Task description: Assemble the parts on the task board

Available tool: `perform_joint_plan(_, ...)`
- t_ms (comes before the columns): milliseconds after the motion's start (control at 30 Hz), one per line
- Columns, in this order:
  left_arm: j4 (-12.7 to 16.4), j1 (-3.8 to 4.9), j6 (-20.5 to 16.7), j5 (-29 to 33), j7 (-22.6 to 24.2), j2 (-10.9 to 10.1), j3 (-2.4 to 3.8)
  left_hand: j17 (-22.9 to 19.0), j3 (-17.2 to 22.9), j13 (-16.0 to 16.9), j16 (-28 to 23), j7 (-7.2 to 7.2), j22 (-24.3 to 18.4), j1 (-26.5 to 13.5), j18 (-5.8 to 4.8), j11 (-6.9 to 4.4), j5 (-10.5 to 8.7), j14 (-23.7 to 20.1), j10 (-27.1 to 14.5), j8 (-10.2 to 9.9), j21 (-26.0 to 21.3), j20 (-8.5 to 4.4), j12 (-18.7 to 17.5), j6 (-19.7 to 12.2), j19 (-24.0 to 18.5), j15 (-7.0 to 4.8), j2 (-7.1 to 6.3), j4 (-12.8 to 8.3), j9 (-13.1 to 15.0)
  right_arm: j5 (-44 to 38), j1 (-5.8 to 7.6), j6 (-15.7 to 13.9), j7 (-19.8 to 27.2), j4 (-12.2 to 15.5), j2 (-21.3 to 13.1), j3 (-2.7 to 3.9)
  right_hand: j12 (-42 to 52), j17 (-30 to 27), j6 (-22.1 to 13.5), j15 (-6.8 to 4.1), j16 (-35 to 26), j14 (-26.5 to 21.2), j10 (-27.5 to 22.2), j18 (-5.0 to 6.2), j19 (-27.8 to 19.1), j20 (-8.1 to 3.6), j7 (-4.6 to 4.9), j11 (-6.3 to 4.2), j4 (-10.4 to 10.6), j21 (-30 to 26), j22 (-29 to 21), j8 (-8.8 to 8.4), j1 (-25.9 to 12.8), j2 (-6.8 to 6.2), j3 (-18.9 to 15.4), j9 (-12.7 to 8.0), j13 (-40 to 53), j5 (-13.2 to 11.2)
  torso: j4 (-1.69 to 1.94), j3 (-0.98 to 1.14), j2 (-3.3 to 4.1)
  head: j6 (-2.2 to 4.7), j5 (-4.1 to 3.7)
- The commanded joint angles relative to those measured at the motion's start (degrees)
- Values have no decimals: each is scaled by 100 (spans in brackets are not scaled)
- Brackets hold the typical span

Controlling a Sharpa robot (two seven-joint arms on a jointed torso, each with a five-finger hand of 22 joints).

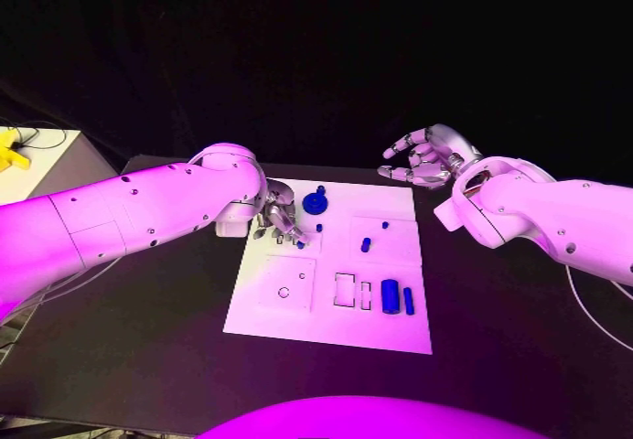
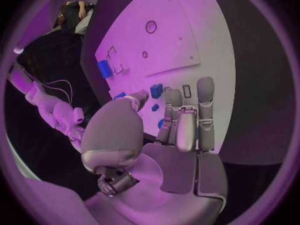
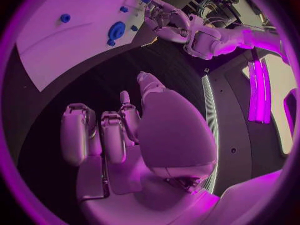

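Black table [image 1: 145, 366], dark backdrop

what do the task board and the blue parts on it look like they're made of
Task board: looks like rigid white plastic or painted sheet, matte, flat with crisp recessed outlines. Blue parts, e.g. the round one: probably moulded or printed plastic, evenly coloured and opaque. Neither is certain.

task board [image 1: 330, 320]: mid-table, on the black table [image 1: 145, 347].
left hand [image 1: 280, 222]: over the board's far left part, fingertips down by small parts there.
round part [image 1: 316, 201]: on the board's far edge, just right of the left hand.
right hand [image 1: 424, 157]: beyond the board's far right corner, off the board, raised.
long part [image 1: 391, 295]: on the board's near right area, beside a thinner part [image 1: 409, 300] to its right.
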Motion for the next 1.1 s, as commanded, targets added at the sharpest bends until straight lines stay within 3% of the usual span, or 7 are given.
perform_joint_plan(33,1,5,99,131,17,42,2,32,-37,3,27,5,1,-25,-48,-12,-9,-5,-24,6,7,9,6,-42,-4,26,53,-11,10,-17,1,105,-27,-4,12,2,-16,1286,-34,42,-7,539,-25,50,198,47,11,2,5,-29,799,-26,-49,5,33,-6,266,39,4,-1,10,-5,-7)
perform_joint_plan(533,-119,-5,-23,227,45,169,-13,8,20,-4,26,13,-19,118,-40,-4,-2,-34,-73,7,15,21,22,-57,-57,36,143,-20,48,-26,-5,164,-83,-42,59,2,-18,1278,-34,43,-11,537,-28,52,195,48,11,2,4,-38,794,-26,-55,14,38,-7,263,42,2,5,6,-45,-21)
perform_joint_plan(1100,-191,-11,137,290,43,214,-20,5,137,12,38,7,4,356,-39,-9,-5,-50,-96,17,54,33,60,-53,-96,37,194,-40,100,-27,-16,215,-120,-70,87,2,-19,1279,-36,45,-11,537,-31,54,193,50,13,4,1,-48,789,-27,-60,26,47,-9,260,47,8,7,13,-98,-38)
